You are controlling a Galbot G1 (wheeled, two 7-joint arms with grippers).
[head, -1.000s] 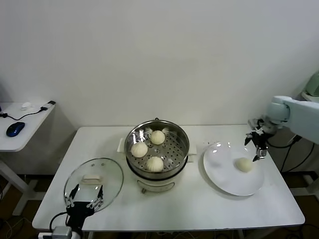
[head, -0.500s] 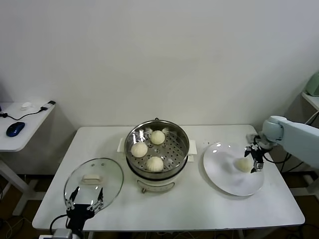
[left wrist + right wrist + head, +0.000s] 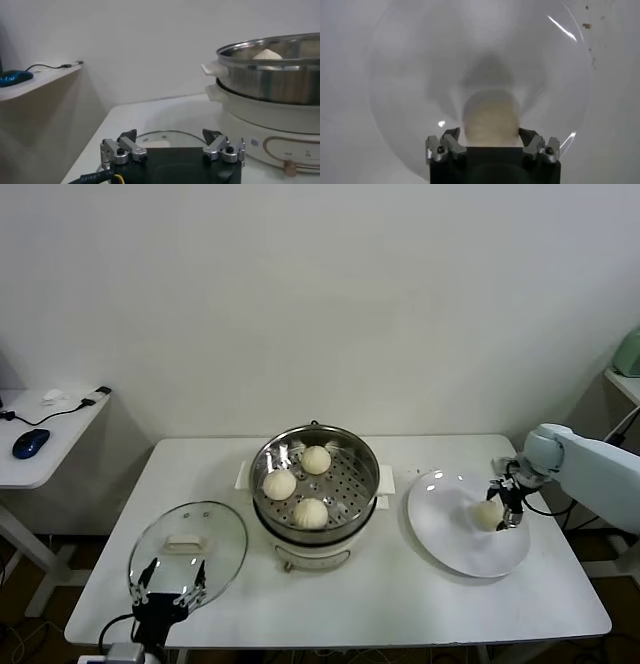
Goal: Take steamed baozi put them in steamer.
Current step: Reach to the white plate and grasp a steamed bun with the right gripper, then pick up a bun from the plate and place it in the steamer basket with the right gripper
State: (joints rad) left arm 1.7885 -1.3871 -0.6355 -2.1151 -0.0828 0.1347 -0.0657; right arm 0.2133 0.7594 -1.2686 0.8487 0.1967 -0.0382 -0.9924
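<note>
Three steamed baozi (image 3: 310,512) lie on the perforated tray of the steamer (image 3: 365,474), a shiny steel pot on a white base at the table's middle. A fourth baozi (image 3: 485,515) rests on the white plate (image 3: 450,534) at the right. My right gripper (image 3: 505,506) is down over it, open. In the right wrist view the bun (image 3: 489,117) fills the space between the fingers, which stand close on either side of it, and my right gripper (image 3: 489,132) has the plate (image 3: 410,75) beneath. My left gripper (image 3: 168,572) hangs open at the front left.
The glass lid (image 3: 188,544) with a white handle lies flat at the front left, just beyond my left gripper (image 3: 170,134). The left wrist view shows the steamer (image 3: 270,75) with one bun top (image 3: 269,54). A side desk with a blue mouse (image 3: 30,443) stands at the left.
My right gripper came down from above the plate's far edge onto the bun, and its fingers have narrowed around it. The left arm has stayed put.
</note>
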